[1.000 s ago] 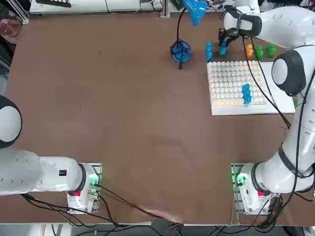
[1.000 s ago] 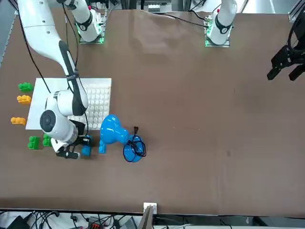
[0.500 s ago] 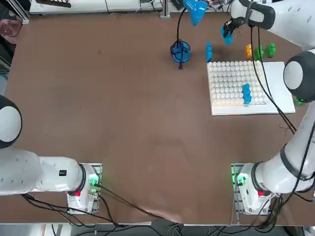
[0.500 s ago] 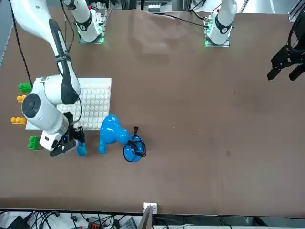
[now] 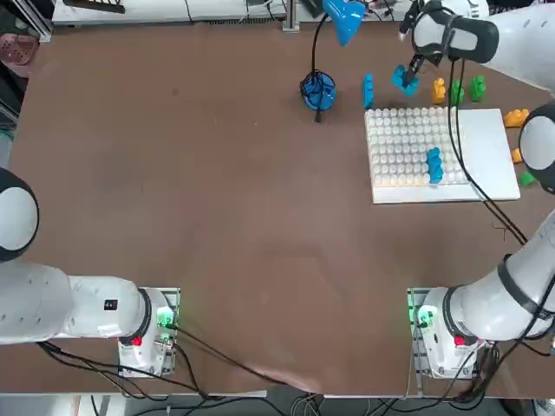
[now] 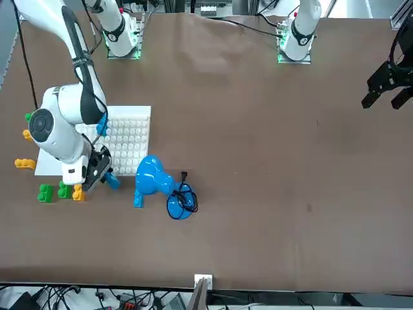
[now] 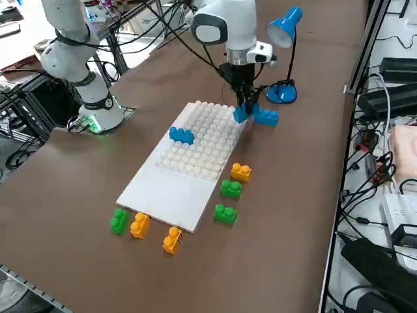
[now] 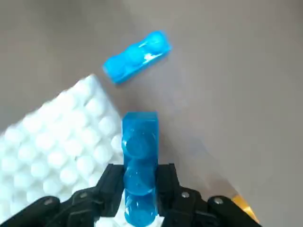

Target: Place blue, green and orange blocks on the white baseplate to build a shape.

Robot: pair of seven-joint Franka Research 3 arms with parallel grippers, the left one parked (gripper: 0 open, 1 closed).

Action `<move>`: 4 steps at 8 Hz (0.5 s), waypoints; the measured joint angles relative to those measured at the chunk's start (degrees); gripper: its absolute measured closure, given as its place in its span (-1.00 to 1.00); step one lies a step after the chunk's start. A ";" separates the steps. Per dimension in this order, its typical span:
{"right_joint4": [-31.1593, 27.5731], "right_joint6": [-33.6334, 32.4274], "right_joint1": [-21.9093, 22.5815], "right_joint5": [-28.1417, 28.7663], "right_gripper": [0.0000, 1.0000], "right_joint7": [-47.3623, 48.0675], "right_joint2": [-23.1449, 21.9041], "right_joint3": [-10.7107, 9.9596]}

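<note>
The right claw (image 8: 140, 189) is clamped on a blue block (image 8: 140, 161) and holds it in the air above the far edge of the white baseplate (image 5: 482, 147), close to the plate's corner nearest the blue desk lamp (image 5: 321, 87). This looks like the carry step: the block is lifted clear and not yet seated.

One blue block (image 5: 434, 165) already sits on the studs, towards the plate's near edge. Another blue block (image 5: 368, 89) lies loose on the surface between the lamp and the plate. Green and orange blocks (image 7: 228, 189) wait in a row just off the plate's far edge, and more (image 7: 138, 225) lie off its right edge.

The next move probably calls for squaring the held block to the stud grid, then lowering it straight down and pressing until it grips.
</note>
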 joint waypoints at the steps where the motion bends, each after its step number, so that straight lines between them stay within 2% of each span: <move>1: -2.70 0.02 -0.11 -0.01 0.30 -6.92 -1.80 -0.01; 2: -5.78 0.26 -0.25 0.00 0.30 -12.57 -3.87 -0.12; 4: -14.02 3.00 -0.85 -0.10 0.30 -17.78 -8.70 -0.49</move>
